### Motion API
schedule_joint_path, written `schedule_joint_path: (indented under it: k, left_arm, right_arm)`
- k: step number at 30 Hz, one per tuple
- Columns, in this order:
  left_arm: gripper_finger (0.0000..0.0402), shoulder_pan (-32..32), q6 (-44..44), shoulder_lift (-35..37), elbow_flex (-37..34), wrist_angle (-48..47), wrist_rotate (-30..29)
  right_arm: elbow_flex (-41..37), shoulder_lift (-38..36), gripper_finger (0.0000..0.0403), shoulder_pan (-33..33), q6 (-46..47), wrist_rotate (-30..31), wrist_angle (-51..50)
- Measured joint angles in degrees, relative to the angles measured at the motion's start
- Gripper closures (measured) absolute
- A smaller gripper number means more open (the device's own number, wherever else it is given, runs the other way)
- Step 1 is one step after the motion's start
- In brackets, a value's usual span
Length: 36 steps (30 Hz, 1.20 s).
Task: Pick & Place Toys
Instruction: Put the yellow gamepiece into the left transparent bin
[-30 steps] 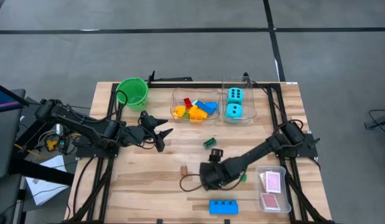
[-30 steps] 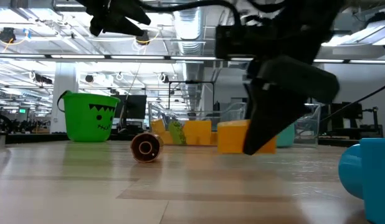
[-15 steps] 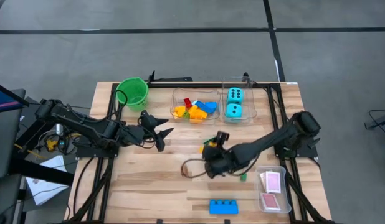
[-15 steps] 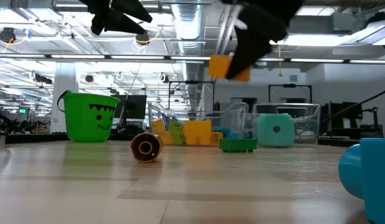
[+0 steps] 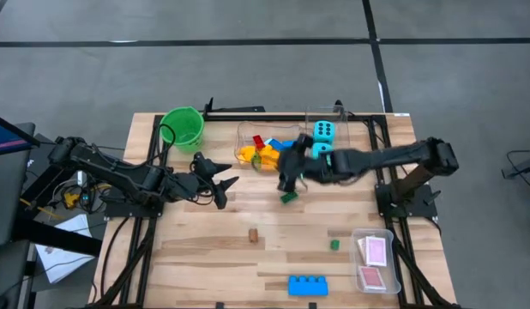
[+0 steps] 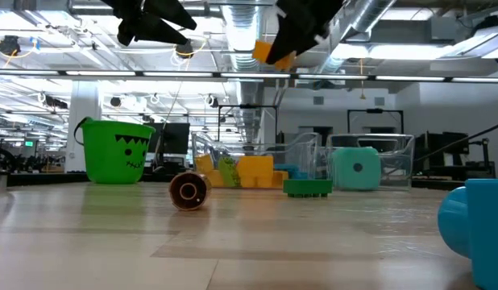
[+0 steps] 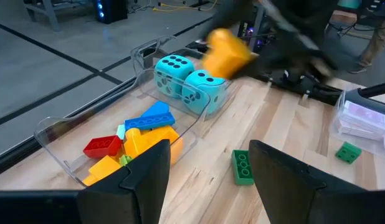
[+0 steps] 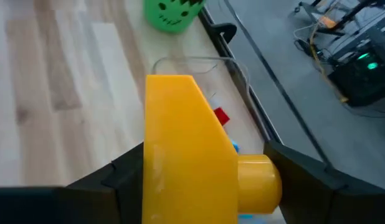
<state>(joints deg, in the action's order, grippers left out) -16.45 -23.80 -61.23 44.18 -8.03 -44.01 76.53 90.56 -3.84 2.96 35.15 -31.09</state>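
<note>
My right gripper [image 5: 289, 170] is shut on a yellow block [image 8: 183, 155], high above the table just in front of the clear tub of building blocks [image 5: 268, 151]. The block also shows in the low view [image 6: 273, 50] and the left wrist view [image 7: 225, 53]. My left gripper [image 5: 225, 189] hangs open and empty over the table's left half. A second clear tub [image 5: 329, 143] holds two cyan dice. A green block [image 5: 288, 196], a small green block [image 5: 334, 245], a blue brick [image 5: 308, 284] and a brown cylinder [image 5: 253, 233] lie on the table. My right gripper pinches the yellow block between its two fingers, on the block's two opposite sides [image 8: 156, 168]. One round stud [image 8: 260, 180] sticks out toward one finger. The block is lifted clear of the table.
A green bucket [image 5: 183, 127] stands at the far left. A clear tub [image 5: 375, 260] with pink-and-white cards sits at the near right. Bare wood lies between the loose blocks in the table's middle.
My right gripper has risen from the table's near middle and gone toward the far edge, up to the tub of blocks. It has carried the yellow block, which stood at table level a second ago and now hangs high and clear.
</note>
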Motion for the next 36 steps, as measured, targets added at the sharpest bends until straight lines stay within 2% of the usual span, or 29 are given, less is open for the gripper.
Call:
schedule_joint_path:
  k: [9, 11, 18, 27, 36]
  left_arm:
    - [0.0188, 0.00, 1.10, 0.00, 0.00, -0.07, 0.00]
    - [0.0188, 0.00, 1.10, 0.00, 0.00, -0.04, -0.02]
    - [0.0188, 0.48, 1.10, 0.00, -0.92, 0.22, 0.00]
    - [0.0188, 0.50, 1.06, 0.00, -0.92, 0.13, 0.00]
    - [0.0188, 0.50, 1.15, 0.00, -0.92, -0.04, 0.00]
  right_arm:
    - [0.15, 2.53, 0.0132, 16.31, -4.32, -15.33, 5.74]
    - [-0.26, 2.84, 0.0132, 19.45, -4.36, -18.13, 4.15]
    - [0.02, 8.69, 0.0130, 26.93, -2.63, -26.17, 7.12]
    - [-0.04, 17.21, 0.0129, 29.41, -2.19, -28.10, 7.28]
    - [0.00, 17.28, 0.0129, 29.68, -2.95, -28.23, 7.73]
